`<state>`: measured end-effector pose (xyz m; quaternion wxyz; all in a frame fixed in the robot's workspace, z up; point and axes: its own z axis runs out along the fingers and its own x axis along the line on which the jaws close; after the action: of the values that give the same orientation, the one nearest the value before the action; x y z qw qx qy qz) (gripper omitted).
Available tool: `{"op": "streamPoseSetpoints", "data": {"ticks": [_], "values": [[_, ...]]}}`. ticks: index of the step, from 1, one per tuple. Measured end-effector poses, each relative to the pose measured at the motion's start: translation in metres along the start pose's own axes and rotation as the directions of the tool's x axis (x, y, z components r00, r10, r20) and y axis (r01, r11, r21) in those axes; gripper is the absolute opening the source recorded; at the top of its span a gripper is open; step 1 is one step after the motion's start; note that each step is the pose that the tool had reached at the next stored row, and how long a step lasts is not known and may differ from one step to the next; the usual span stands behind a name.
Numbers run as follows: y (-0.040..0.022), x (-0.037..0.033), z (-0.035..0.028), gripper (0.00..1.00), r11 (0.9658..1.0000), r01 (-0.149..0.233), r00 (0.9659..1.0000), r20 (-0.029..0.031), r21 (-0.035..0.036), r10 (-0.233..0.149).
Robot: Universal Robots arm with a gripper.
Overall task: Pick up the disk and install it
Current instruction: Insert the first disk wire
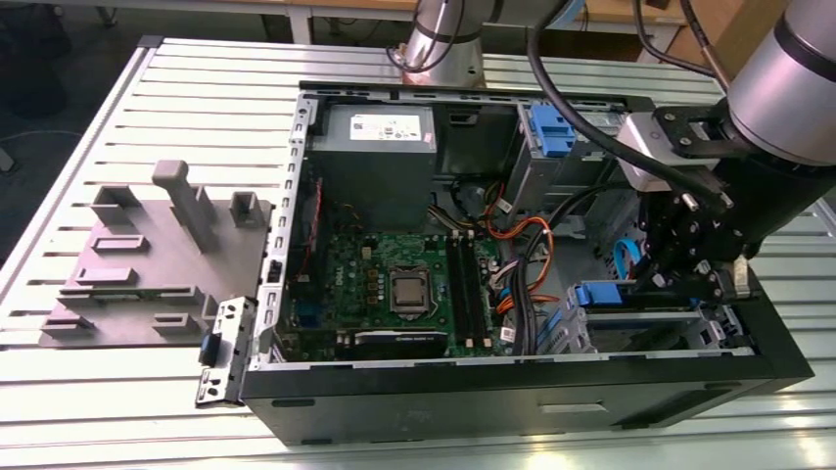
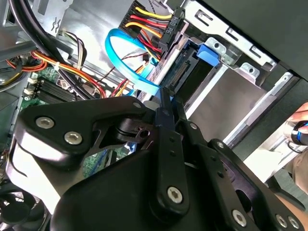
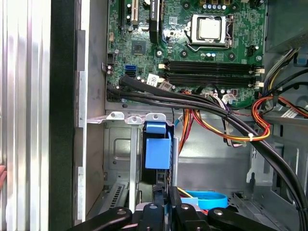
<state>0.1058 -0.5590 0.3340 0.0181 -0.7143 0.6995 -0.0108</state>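
Note:
The disk [image 1: 636, 315] sits in the drive bay at the near corner of the open computer case [image 1: 523, 392], on the exterior view's right. Its blue plastic rail [image 1: 605, 293] shows at the end. The first wrist view looks along the disk [image 3: 157, 153], which stands edge-on in the bay with its blue tab towards the motherboard. In the second wrist view its connector end [image 2: 185, 72] is just beyond my gripper [image 2: 166, 108]. The gripper [image 1: 692, 284] hangs over the bay with its two fingers [image 3: 174, 199] pressed together and nothing between them. Whether the tips touch the disk I cannot tell.
A grey power-supply box [image 1: 379, 137], the motherboard [image 1: 392, 284] and bundles of cables [image 3: 216, 110] crowd the case. A blue flat cable [image 2: 125, 57] loops beside the bay. A bare blue bracket [image 1: 549, 127] stands at the far side. A grey fixture [image 1: 144, 255] lies outside. A hand [image 2: 301, 130] shows outside the case.

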Motion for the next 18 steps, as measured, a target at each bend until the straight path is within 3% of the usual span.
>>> {"op": "streamPoseSetpoints", "data": {"ticks": [18], "values": [[0.0002, 0.0, 0.0048, 0.17, 1.0, 0.0, 1.0, 0.001, 0.0001, 0.0]]}}
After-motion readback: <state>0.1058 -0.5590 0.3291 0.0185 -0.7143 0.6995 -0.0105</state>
